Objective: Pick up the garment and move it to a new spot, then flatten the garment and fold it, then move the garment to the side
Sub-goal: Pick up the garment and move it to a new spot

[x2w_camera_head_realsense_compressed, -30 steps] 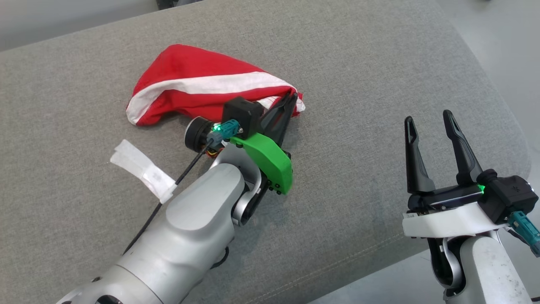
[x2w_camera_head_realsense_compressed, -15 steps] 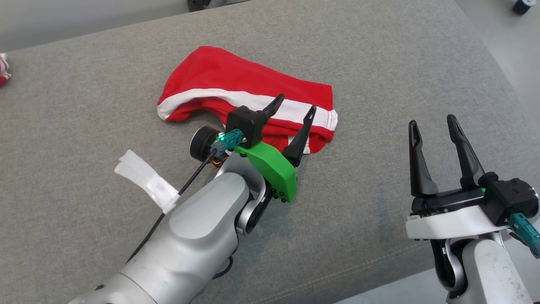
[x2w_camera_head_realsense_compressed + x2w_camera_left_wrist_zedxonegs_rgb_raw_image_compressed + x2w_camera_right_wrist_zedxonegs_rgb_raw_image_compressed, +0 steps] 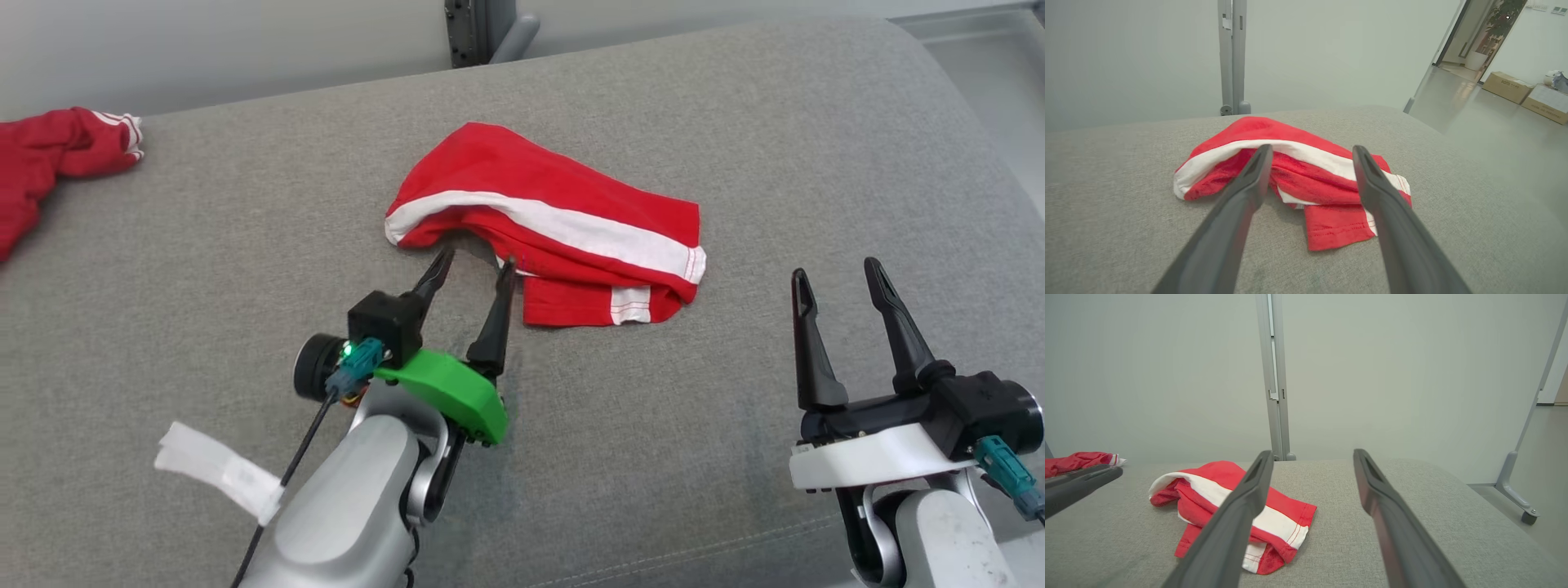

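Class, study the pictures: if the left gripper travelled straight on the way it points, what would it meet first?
Most likely the red and white garment. The left gripper points at its near edge, jaws open; it is held above the cushion.

Red garment (image 3: 563, 196) with white stripe on grey cushion (image 3: 245, 245).

Garment (image 3: 571, 204) on cushion (image 3: 245, 245), just before left pincer (image 3: 478, 258).
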### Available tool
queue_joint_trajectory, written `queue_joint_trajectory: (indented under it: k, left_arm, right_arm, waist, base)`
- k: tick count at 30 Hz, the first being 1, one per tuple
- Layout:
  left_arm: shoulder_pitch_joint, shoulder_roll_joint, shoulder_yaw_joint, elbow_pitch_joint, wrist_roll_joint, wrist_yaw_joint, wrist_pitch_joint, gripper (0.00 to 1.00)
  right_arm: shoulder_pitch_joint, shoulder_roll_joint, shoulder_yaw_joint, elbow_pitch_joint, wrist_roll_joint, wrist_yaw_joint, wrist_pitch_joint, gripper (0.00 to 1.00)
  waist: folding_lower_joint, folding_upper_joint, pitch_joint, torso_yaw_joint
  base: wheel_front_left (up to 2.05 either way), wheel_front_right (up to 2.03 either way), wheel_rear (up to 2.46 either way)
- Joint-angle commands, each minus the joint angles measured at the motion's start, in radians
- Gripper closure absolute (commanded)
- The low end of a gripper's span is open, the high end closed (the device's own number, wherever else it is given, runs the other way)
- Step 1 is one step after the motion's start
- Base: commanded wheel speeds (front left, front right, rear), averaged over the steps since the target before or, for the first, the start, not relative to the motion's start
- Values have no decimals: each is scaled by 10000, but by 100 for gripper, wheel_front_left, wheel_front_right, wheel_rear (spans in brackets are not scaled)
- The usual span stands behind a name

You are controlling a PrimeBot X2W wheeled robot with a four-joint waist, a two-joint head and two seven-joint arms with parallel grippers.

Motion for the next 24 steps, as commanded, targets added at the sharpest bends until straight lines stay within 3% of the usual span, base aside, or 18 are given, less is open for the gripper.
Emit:
queue_joint_trajectory:
  k: [1, 11, 24]
  left_arm:
    - [372, 126, 295, -251, 357, 97, -3, 0]
    - [3174, 160, 2999, -2537, 2195, 369, -2, 0]
    - [5445, -66, 4884, -3832, 3258, 222, -3, 0]
  right_arm:
    - [125, -17, -40, 27, -97, -3, -29, 0]
    - [493, -17, -241, 154, -210, -3, -28, 0]
    - [827, -20, -327, 311, 56, -3, -29, 0]
  waist:
    - [1, 0, -305, 319]
    - [1, 0, -798, 1108]
    - [1, 0, -1093, 1696]
  base:
    - [0, 0, 0]
    - [0, 0, 0]
    - [0, 0, 0]
